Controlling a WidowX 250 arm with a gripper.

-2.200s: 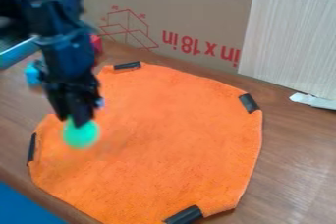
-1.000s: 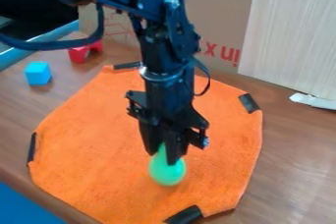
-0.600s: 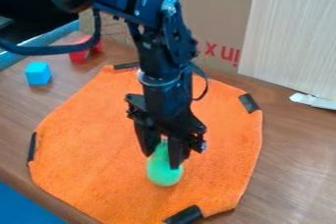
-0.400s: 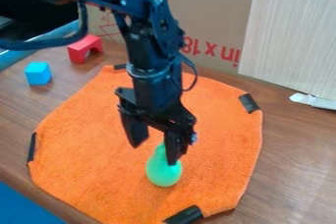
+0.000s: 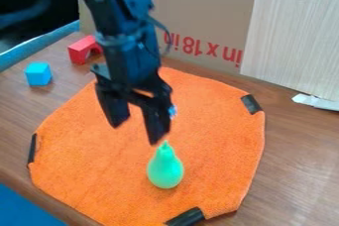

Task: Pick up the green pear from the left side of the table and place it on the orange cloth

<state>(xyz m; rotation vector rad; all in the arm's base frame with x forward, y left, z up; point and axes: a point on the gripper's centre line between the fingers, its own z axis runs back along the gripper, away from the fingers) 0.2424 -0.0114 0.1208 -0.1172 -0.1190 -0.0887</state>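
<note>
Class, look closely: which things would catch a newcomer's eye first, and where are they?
The bright orange cloth spreads across the wooden table, a green pear-shaped object standing on its front half. Above and behind that hangs the black gripper, fingers apart, holding nothing.

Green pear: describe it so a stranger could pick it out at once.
On the table lies an orange cloth. On its lower half, below the open gripper, stands the green pear, rounded and narrow-topped, unlike the blue block and red arch off the cloth.
</note>
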